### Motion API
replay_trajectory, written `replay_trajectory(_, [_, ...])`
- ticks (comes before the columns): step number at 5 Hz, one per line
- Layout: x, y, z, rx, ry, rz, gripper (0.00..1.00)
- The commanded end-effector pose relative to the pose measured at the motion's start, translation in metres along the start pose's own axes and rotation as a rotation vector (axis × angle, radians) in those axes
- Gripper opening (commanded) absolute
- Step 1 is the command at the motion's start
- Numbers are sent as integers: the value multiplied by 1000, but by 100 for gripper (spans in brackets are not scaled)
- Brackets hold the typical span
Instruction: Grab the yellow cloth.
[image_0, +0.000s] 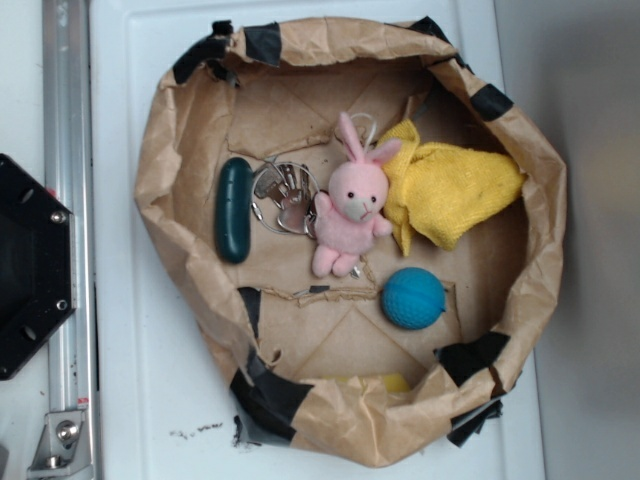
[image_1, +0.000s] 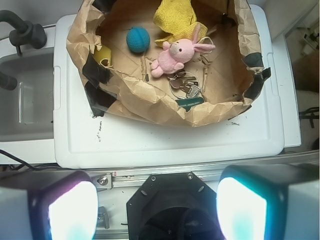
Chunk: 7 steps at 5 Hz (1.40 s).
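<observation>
Wrist view looks down from above the edge of the white table (image_1: 165, 137), so the arm is pulled back and high, well apart from everything in the paper bag (image_1: 150, 102). The gripper (image_1: 157, 207) is at the bottom of this view, over the black base (image_1: 172, 197) and the metal rail (image_1: 200, 167), not over the bag. Its two fingers (image_1: 62, 207) appear as large blurred pads at the lower left and lower right. The jaws stand wide apart and nothing is between them.

The yellow cloth (image_0: 450, 190) lies inside the bag, on its floor, against the right wall in the exterior view. It is bunched in soft folds. Its left edge touches the pink bunny (image_0: 352, 205), which lies just beside it, near the middle of the bag. Below the cloth, a little apart, lies the blue ball (image_0: 412, 298). To the left of the bunny there is a bunch of keys (image_0: 283, 195), and further left a dark green oblong thing (image_0: 234, 210). A small pale yellow piece (image_0: 385, 381) shows at the lower wall of the bag.

In the exterior view the gripper itself does not appear; only the black base (image_0: 30, 265) is at the left edge.
</observation>
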<state>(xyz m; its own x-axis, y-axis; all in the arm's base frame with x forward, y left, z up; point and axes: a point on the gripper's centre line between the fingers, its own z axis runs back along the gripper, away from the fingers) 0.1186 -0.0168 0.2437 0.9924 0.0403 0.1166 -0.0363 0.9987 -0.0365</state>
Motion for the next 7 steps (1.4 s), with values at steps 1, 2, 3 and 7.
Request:
replay_trajectory(1, [0, 0, 0, 0, 0, 0, 100])
replay_trajectory(2, [37, 18, -42, -70, -120, 143, 100])
replay_trajectory(3, [74, 24, -71, -43, -159, 170, 100])
replay_trajectory(7, [174, 31, -138, 106, -252, 101, 100])
